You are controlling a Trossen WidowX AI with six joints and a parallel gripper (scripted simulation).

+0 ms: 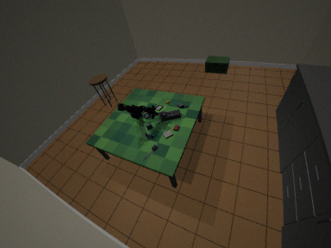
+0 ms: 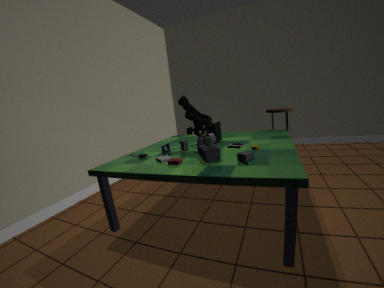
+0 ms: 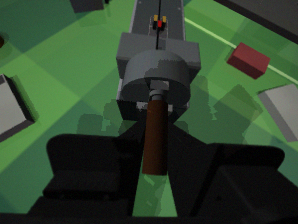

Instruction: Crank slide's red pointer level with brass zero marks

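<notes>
Gripper [image 3: 152,122]: one, black, fingers nearly together, clamped on the crank's brown handle [image 3: 156,137]. Grey machine [image 3: 158,70] [image 1: 171,114] [image 2: 208,151]: on the green table [image 1: 116,144] [image 2: 270,167], handle pointing to six o'clock in the wrist view, red pointer [image 3: 160,23] at twelve.

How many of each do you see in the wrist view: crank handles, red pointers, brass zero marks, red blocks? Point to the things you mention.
Crank handle [image 3: 155,142]: 1
Red pointer [image 3: 159,24]: 1
Brass zero marks [image 3: 156,18] [image 3: 164,19]: 2
Red block [image 3: 248,61] [image 1: 176,127] [image 2: 175,161]: 1
Total: 5
</notes>
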